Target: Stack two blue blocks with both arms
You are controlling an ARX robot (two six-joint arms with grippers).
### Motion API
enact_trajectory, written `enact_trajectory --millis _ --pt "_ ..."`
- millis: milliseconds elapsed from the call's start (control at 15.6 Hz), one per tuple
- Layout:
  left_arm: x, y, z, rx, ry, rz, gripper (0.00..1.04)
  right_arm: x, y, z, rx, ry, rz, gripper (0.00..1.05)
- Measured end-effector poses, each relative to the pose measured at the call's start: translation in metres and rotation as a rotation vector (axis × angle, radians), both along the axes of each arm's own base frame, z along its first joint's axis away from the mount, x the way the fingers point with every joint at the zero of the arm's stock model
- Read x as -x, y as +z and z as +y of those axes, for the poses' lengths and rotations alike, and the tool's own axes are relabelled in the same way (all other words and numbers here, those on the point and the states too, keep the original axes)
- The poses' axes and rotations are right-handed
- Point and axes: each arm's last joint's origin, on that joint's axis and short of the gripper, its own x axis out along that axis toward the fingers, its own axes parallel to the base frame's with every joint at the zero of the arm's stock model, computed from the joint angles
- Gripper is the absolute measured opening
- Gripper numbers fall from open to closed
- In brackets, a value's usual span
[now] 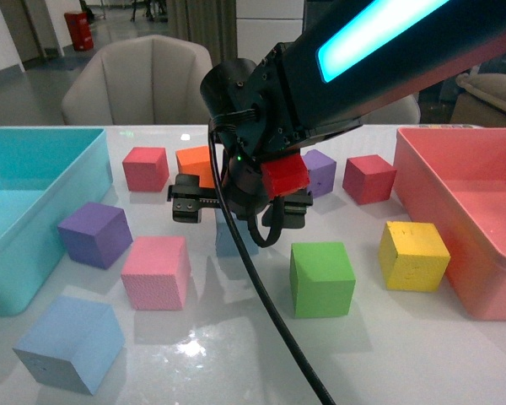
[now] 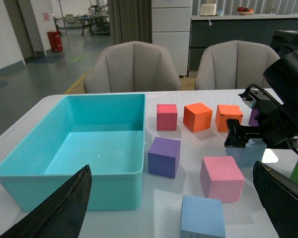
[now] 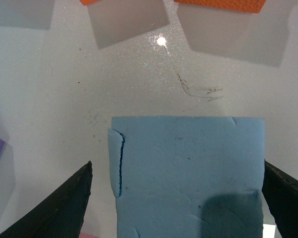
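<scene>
Front view, lower left: the near block (image 1: 67,342), light blue, lies corner-on upon the table (image 1: 236,363), just clear of the pink cube (image 1: 156,272) up and to its right. At centre frame the right arm (image 1: 337,76) hangs over the far block (image 1: 230,240), also light blue; most of its front face shows under the wrist.

Left wrist view: the left fingers (image 2: 54,208) stand wide apart and empty in the bottom corners. The near block sits low between them at the bottom edge, not reached.

Right wrist view: the right fingers (image 3: 57,208) are apart and straddle the far block from the bottom corners. Bare table shows between the left-hand finger and the block, while the right-hand one looks to be at the block's edge. A slit runs down the block's left side.

The likely trouble is the off-centre straddle: on closing, one finger would probably meet the foam first and shove or twist the block. Soft foam may also squash, and the slit could give. The near block's skewed lie could then leave the stack overhanging, and the two arms may crowd each other above it.
</scene>
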Motion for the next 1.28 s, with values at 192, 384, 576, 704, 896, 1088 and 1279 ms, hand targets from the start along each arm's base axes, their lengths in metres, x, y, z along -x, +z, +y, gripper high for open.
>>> enact_trajectory --millis 192,384,576,704,896,1088,1279 --pt "0.000 0.000 0.000 0.000 0.000 0.000 0.98 0.003 0.015 -0.002 -0.026 -0.004 -0.039 0.98" --pt "0.000 0.000 0.000 0.000 0.000 0.000 0.98 0.013 0.077 -0.013 -0.116 -0.021 -0.204 0.98" --pt "0.000 0.000 0.000 0.000 0.000 0.000 0.98 0.063 0.146 -0.063 -0.198 -0.103 -0.471 0.98" --pt "0.000 0.000 0.000 0.000 0.000 0.000 0.98 0.210 0.175 -0.155 0.019 -0.253 -0.928 0.69" --pt "0.000 0.000 0.000 0.000 0.000 0.000 0.98 0.300 0.136 -0.223 0.148 -0.232 -0.869 0.31" --pt "0.000 0.000 0.000 0.000 0.000 0.000 0.98 0.317 0.137 -0.233 0.126 -0.247 -0.954 0.12" --pt "0.000 0.000 0.000 0.000 0.000 0.000 0.98 0.322 0.136 -0.236 0.120 -0.242 -0.978 0.01"
